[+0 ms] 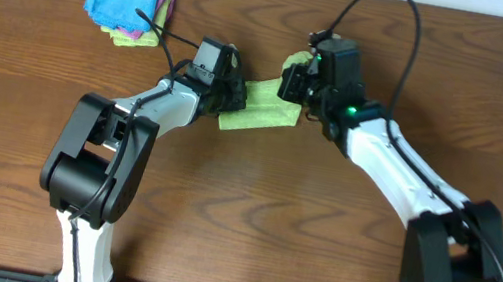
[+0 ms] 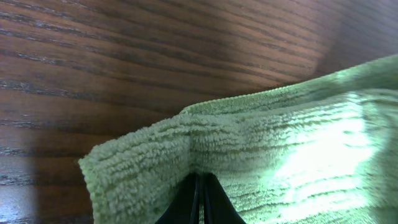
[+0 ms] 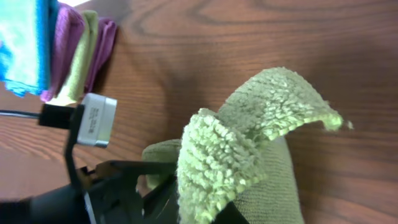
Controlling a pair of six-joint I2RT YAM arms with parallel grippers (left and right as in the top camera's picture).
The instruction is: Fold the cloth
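The cloth (image 1: 259, 107), at the upper middle of the overhead frame, looks light, soft and floppy, so edges and corners seem best to take, and both the left gripper (image 2: 200, 186) and the right gripper (image 1: 291, 76) are pinched closed on it.

Green cloth (image 2: 267, 155) in left end effector (image 2: 199, 182)

Dark wood-grain table (image 1: 250, 212), softly lit
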